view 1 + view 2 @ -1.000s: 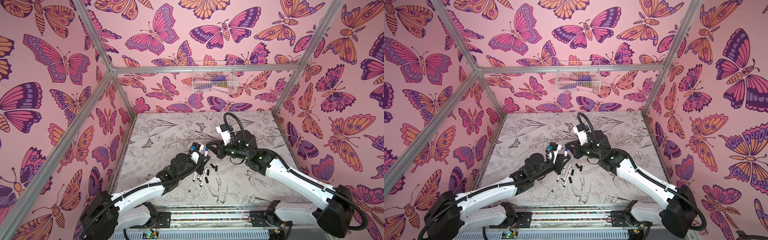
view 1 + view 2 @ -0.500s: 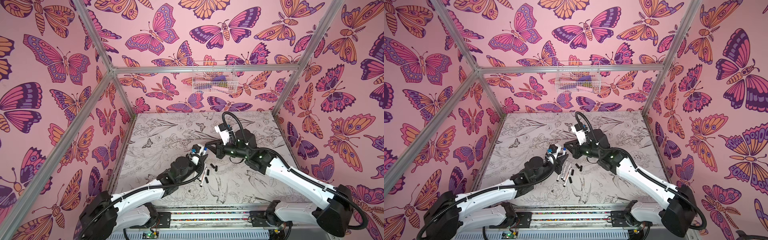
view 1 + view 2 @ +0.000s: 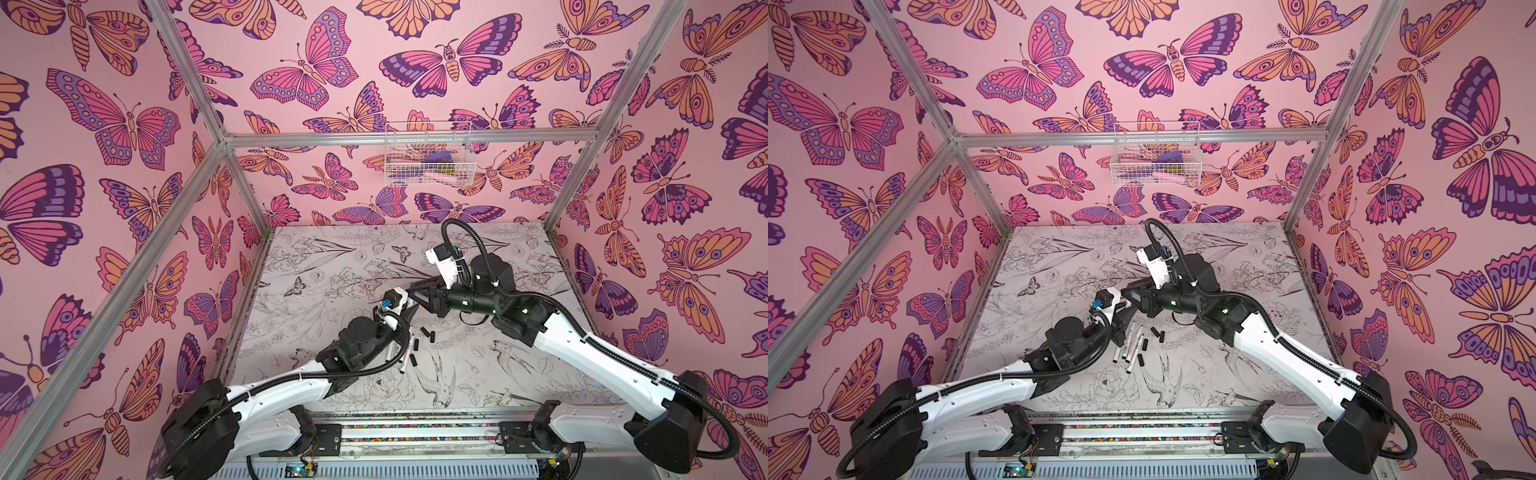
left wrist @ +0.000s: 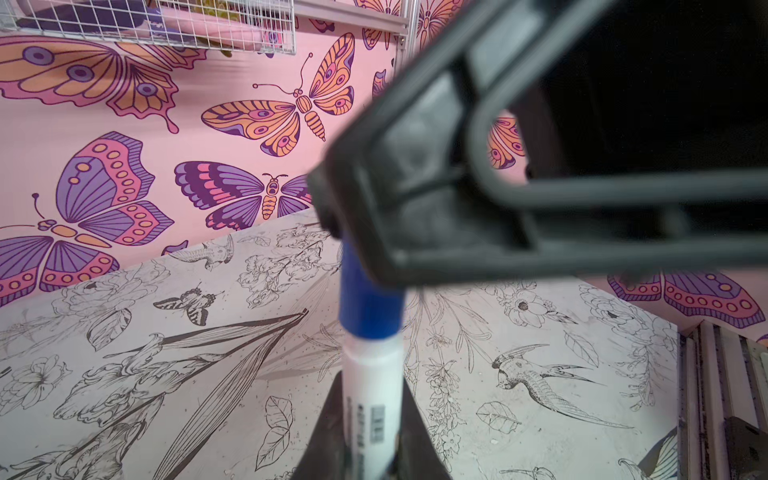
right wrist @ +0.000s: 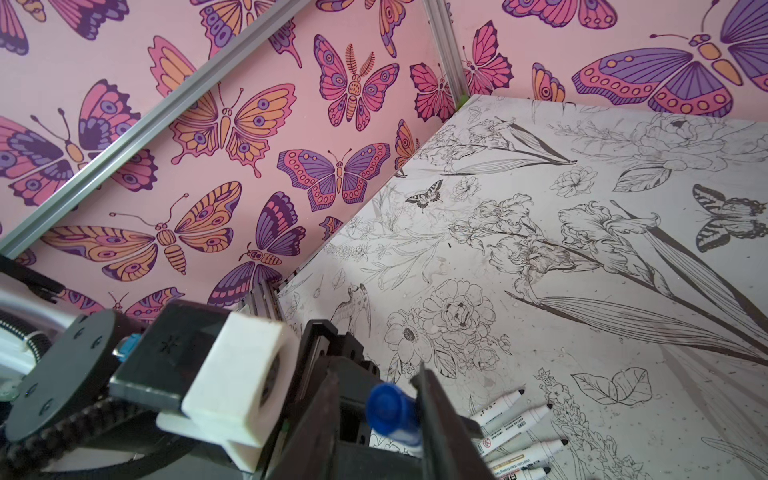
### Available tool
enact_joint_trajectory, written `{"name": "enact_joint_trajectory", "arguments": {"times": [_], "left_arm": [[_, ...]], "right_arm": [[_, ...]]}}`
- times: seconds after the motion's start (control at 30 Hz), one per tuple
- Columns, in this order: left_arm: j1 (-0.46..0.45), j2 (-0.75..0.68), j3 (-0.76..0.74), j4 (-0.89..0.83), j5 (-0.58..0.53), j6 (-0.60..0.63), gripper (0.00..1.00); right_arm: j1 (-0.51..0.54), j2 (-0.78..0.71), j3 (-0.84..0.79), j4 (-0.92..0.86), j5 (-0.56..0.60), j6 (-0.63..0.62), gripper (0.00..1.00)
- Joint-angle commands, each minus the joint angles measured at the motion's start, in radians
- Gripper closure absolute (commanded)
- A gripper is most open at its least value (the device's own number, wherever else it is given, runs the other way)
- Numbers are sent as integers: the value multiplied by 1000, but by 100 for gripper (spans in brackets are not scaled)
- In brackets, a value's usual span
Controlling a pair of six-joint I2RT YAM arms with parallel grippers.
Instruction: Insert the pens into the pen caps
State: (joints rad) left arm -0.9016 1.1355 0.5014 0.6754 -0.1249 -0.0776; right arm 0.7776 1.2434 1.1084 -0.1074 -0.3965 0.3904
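Note:
My left gripper point(image 4: 371, 415) is shut on a white pen point(image 4: 372, 386) whose end carries the blue pen cap point(image 4: 370, 299). My right gripper point(image 5: 376, 370) is open around that blue cap point(image 5: 390, 409): one finger touches it and a gap shows on the other side. In both top views the two grippers meet mid-table, the left gripper point(image 3: 405, 309) just below the right gripper point(image 3: 417, 293). Several uncapped pens point(image 3: 1129, 345) lie side by side on the table in front of them, with black pen caps point(image 3: 1157, 332) scattered beside them.
The table point(image 3: 332, 257) has a flower-and-bird print and pink butterfly walls on three sides. A white wire basket point(image 3: 428, 153) hangs on the back wall. The left arm's white wrist camera point(image 5: 237, 374) sits close to my right gripper's fingers.
The right gripper's jaws are open around the blue cap, which stays on the pen in the left gripper. Both arms have barely moved.

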Motion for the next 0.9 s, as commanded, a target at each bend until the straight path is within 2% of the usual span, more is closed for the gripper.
{"name": "enact_joint_trajectory", "arguments": {"times": [0.0, 0.13, 0.33, 0.53, 0.87], "left_arm": [[-6, 1, -1, 73, -24, 16, 100], [-6, -5, -6, 76, -23, 16, 100], [-11, -10, -12, 84, -23, 23, 100], [-21, -14, -23, 92, -40, 46, 100], [-36, -27, -37, 101, -71, 64, 100]], "right_arm": [[26, -7, 31, -53, -53, -11, 59], [25, -28, 39, -57, 1, -19, 55], [25, -51, 34, -48, 109, -19, 53], [24, -58, 42, -21, 141, -22, 53], [24, -10, 68, 3, 106, 5, 65]]}}
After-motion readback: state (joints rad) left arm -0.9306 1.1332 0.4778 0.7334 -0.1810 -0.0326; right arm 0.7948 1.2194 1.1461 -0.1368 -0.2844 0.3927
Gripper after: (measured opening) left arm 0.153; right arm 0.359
